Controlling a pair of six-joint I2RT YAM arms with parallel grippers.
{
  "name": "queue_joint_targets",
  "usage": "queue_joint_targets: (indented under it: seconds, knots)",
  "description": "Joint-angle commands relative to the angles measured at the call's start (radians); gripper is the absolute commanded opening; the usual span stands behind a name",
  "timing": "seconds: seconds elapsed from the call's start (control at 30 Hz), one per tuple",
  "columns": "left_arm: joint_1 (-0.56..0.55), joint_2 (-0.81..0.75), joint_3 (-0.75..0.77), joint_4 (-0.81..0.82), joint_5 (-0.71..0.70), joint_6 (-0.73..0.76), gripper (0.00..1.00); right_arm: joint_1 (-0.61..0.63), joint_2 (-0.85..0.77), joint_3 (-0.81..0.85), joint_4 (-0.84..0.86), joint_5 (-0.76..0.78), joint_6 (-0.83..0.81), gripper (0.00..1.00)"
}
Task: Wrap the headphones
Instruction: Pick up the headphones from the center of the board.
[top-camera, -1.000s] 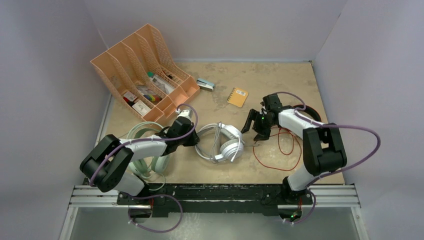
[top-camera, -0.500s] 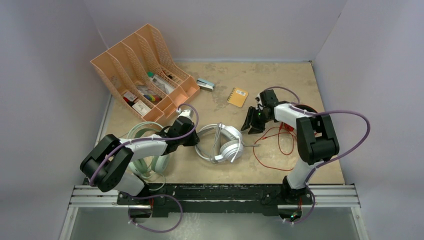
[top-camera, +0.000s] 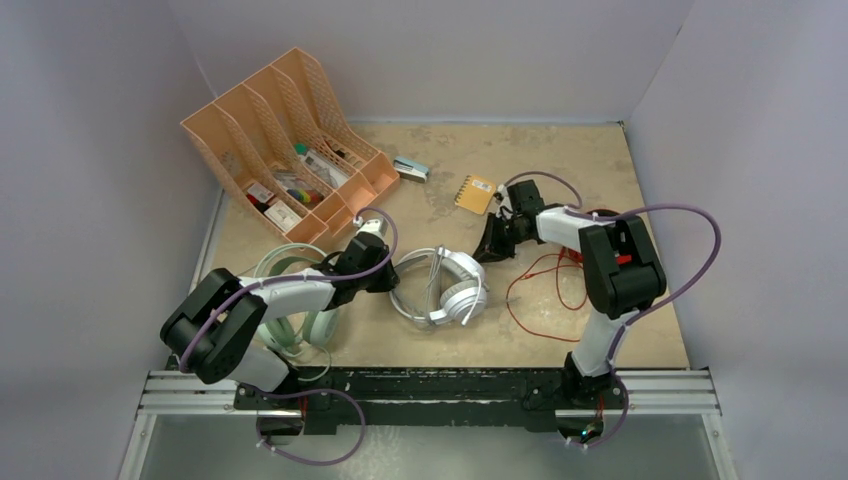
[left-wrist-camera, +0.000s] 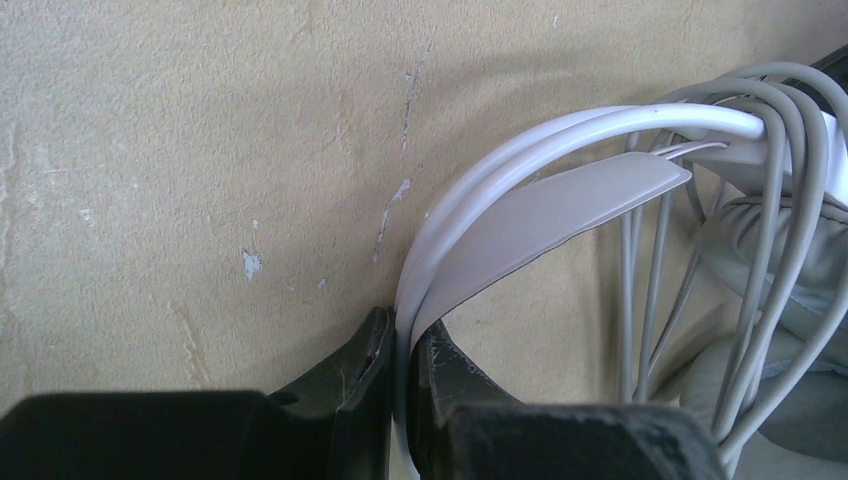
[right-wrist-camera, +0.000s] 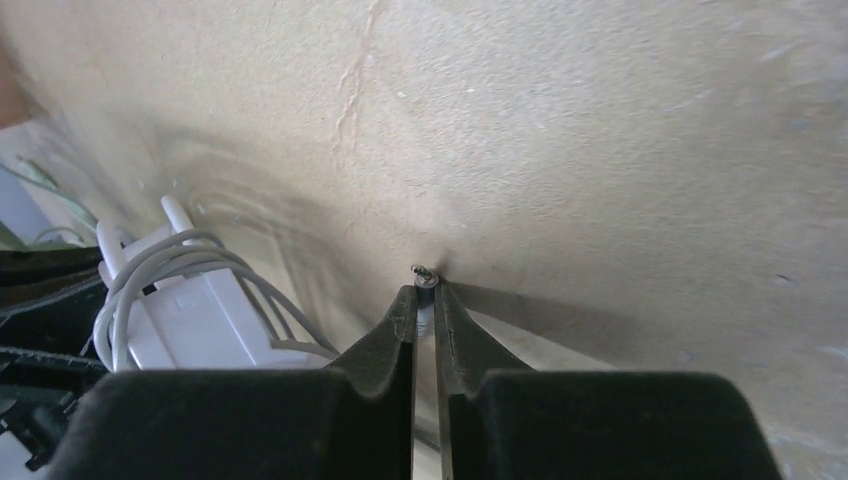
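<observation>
The white headphones (top-camera: 452, 285) lie mid-table with their grey cord (left-wrist-camera: 770, 150) looped several times round the headband (left-wrist-camera: 560, 200). My left gripper (top-camera: 385, 275) (left-wrist-camera: 405, 335) is shut on that headband at its left side. My right gripper (top-camera: 487, 250) (right-wrist-camera: 424, 290) is shut just right of the headphones, pinching the plug end of the grey cord (right-wrist-camera: 424, 272) above the tabletop. A pale mint-green headset (top-camera: 290, 300) lies under the left arm. The red cord (top-camera: 545, 336) sprawls on the right; its headset is mostly hidden behind the right arm.
An orange file organiser (top-camera: 290, 140) with small items stands at the back left. A stapler (top-camera: 410, 168) and a yellow spiral notebook (top-camera: 476, 192) lie behind the headphones. Walls close in the table on three sides.
My right gripper has swung left and a little back, toward the white headphones, and closed from open onto the grey cord's plug end. The left arm has not moved.
</observation>
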Motion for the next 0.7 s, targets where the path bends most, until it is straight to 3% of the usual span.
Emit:
queue_joint_targets:
  seconds: [0.0,0.2,0.4,0.67]
  knots:
    - [-0.002,0.034,-0.01,-0.119,-0.042,0.002,0.0,0.042,0.078,-0.073,-0.054,0.0,-0.064,0.08]
    - [-0.002,0.056,0.006,-0.118,-0.046,-0.007,0.0,0.065,0.067,-0.1,-0.045,-0.128,-0.051,0.08]
    - [-0.001,0.027,-0.015,-0.068,0.032,-0.049,0.0,0.014,-0.005,0.005,-0.173,0.071,-0.104,0.13]
    - [-0.002,-0.048,0.015,-0.216,-0.098,-0.037,0.02,-0.108,-0.154,0.03,-0.245,0.137,-0.198,0.53]
